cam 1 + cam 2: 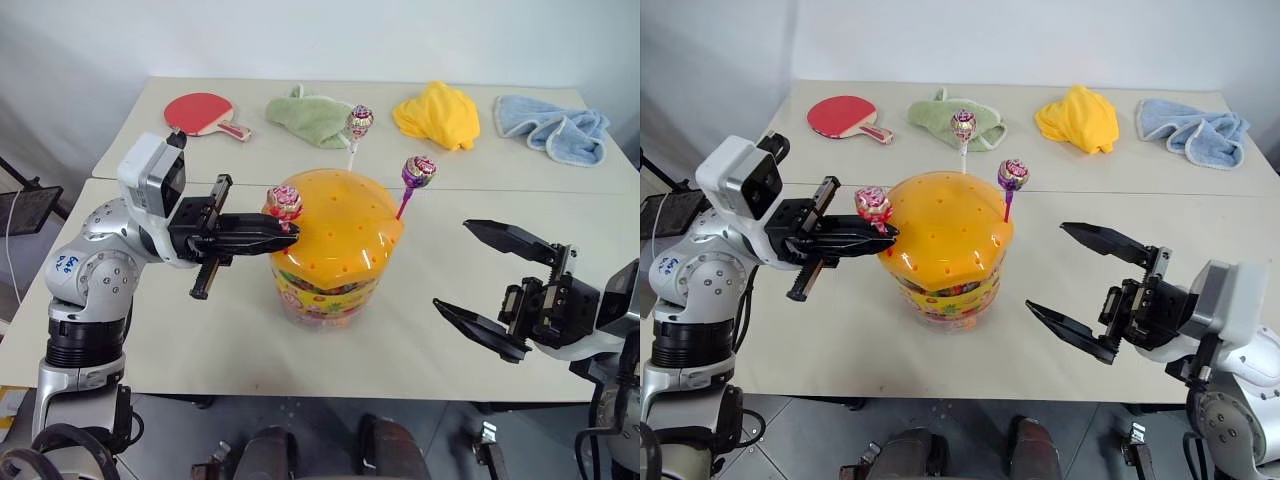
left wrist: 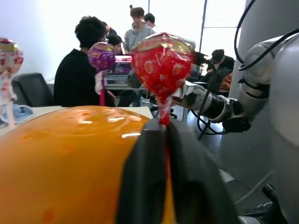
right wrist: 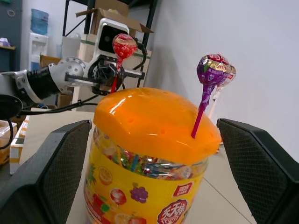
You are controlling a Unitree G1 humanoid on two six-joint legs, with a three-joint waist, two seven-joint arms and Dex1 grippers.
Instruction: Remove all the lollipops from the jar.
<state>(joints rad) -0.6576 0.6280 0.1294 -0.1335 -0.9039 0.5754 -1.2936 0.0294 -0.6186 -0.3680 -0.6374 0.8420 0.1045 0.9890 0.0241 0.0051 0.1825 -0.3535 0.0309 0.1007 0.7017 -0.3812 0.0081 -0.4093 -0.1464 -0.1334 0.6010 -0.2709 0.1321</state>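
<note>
left gripper (image 1: pixel 285 232) on red lollipop (image 1: pixel 284 202)

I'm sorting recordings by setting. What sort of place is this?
Probably a robotics lab or shared office: pale tables pushed together, people seated at desks behind, and stacked cardboard boxes on a metal shelf.

Red lollipop (image 2: pixel 162 65): stick visible below the candy, between the closed fingers (image 2: pixel 145 177) of the left gripper (image 1: pixel 282 236). Jar (image 3: pixel 140 186): base cut off by frame edge between the right gripper's (image 1: pixel 485 288) fingers. White-stick lollipop (image 3: pixel 230 74), beyond the right gripper: mostly hidden behind the purple lollipop (image 3: pixel 211 69).
</note>
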